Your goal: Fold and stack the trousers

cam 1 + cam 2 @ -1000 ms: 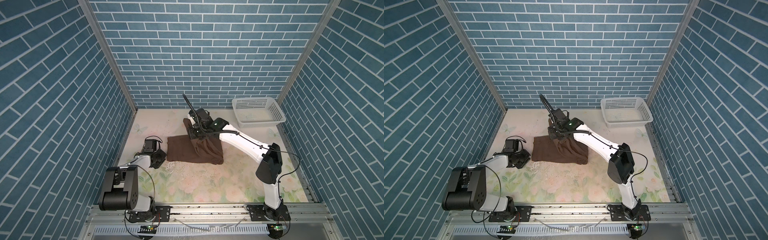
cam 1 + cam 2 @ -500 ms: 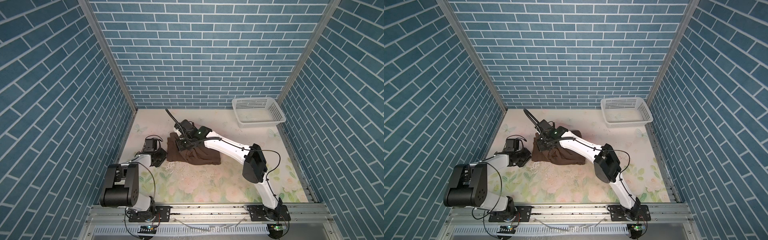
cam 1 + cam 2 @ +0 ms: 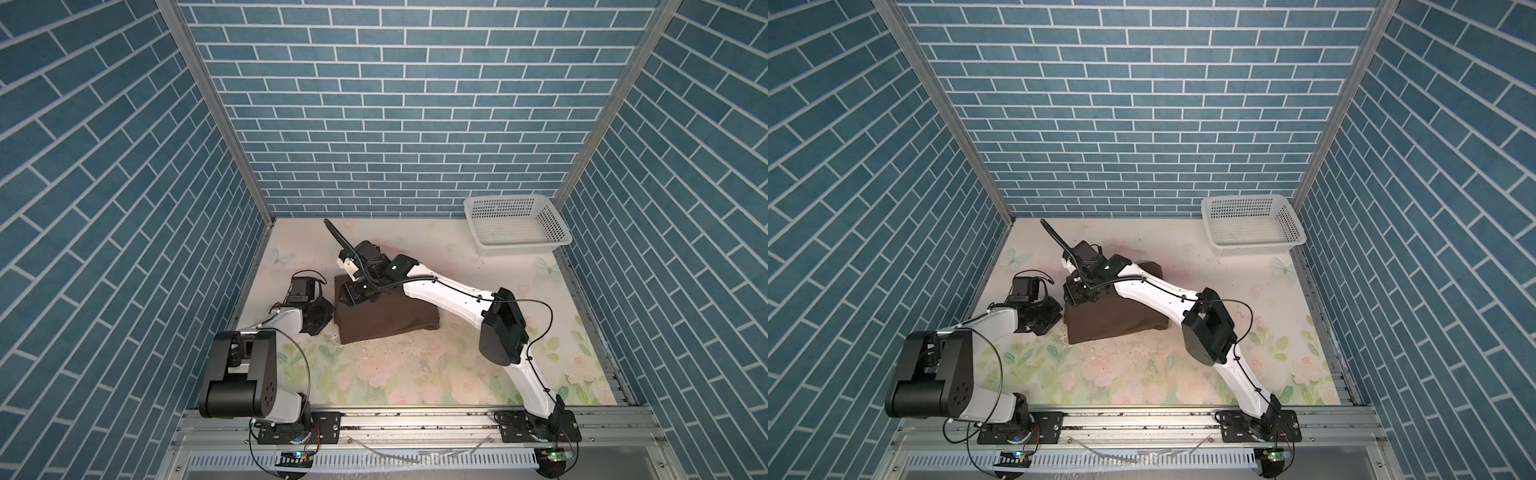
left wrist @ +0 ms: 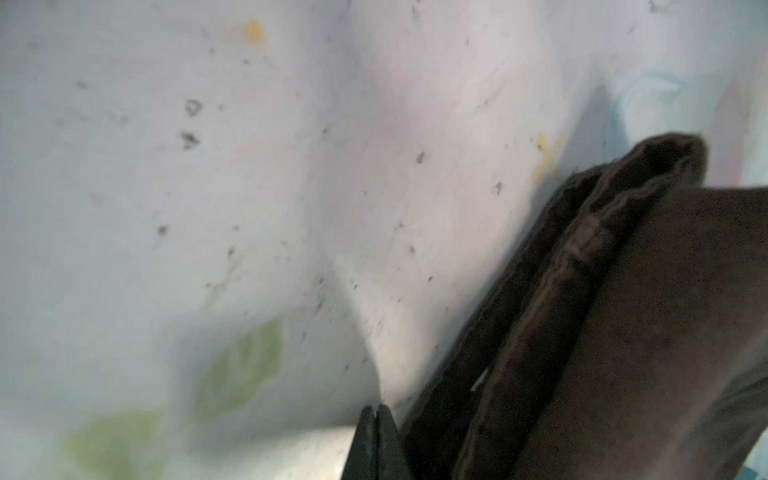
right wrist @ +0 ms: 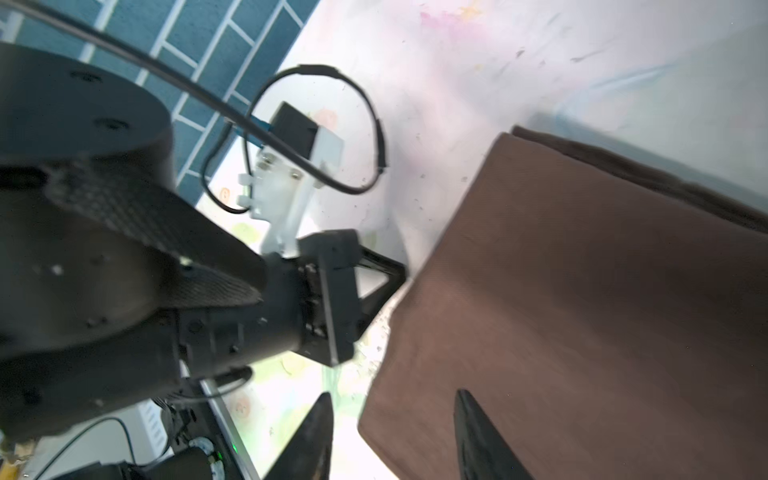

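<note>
The right pincer (image 5: pixel 395 395) stands open over the left edge of the folded dark brown cloth trousers (image 3: pixel 386 320) on the flowery table (image 3: pixel 415 374), gripping nothing. The left pincer (image 4: pixel 376 415) is pinched together, empty, just beside them. Both wrist views show their stacked layers.

You have plain dark brown trousers (image 3: pixel 386 320) on a pale table cover (image 3: pixel 415 374) printed with pink flowers, green leaves and light blue butterflies; your basket (image 3: pixel 517 249) is white with a perforated grid, and the walls (image 3: pixel 395 104) show blue brick with white joints
</note>
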You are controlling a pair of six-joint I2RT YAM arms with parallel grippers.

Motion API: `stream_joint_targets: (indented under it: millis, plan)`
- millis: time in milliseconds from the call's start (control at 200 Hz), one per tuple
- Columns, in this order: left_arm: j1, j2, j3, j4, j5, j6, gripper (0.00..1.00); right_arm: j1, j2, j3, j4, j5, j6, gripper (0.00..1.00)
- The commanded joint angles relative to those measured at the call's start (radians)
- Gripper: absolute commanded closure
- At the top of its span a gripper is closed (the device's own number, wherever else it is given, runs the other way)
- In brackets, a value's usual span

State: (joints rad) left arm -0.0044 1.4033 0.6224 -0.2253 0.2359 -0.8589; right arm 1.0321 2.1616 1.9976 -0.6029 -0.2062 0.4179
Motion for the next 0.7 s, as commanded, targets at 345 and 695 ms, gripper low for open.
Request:
stream_joint_targets:
  millis: [345, 695]
  plan:
    - [-0.02, -0.064, 0.064, 0.092, 0.016, 0.0, 0.47, -0.231, -0.434, -0.596, 0.163, 0.075, 0.068, 0.54]
    - [-0.077, 0.146, 0.187, 0.17, 0.039, 0.001, 0.72, -0.246, -0.443, -0.661, 0.168, 0.074, 0.091, 0.54]
